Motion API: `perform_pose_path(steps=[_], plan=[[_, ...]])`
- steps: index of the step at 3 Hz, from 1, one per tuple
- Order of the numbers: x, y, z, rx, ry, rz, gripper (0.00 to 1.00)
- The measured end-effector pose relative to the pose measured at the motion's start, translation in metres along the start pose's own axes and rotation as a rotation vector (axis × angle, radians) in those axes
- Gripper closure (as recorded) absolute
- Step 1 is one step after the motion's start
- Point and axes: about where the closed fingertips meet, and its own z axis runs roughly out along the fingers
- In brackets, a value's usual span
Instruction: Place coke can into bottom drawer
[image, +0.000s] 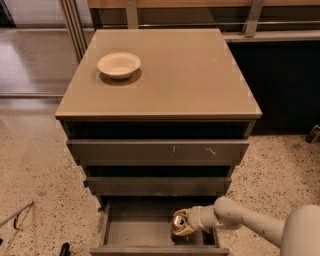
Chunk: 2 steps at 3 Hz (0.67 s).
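Note:
The bottom drawer (131, 233) is pulled open at the foot of the grey-brown cabinet, its flat grey floor showing. The coke can (179, 223), red-orange with a silver top, is roughly upright over the right part of the drawer floor. My gripper (184, 224) reaches in from the right on a white arm and is shut on the can, holding it low inside the drawer. Whether the can touches the floor cannot be told.
A pale bowl (119, 65) sits on the cabinet top (200, 75) at the left. The middle drawer front (157, 186) and the scratched top drawer front (157, 150) hang above the open drawer. Speckled floor surrounds the cabinet; a metal railing runs behind it.

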Motion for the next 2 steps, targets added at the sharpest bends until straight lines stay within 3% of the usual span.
perform_pose_path(steps=[2], plan=[[0.012,-0.006,0.031,-0.035,-0.013,-0.028,1.0]])
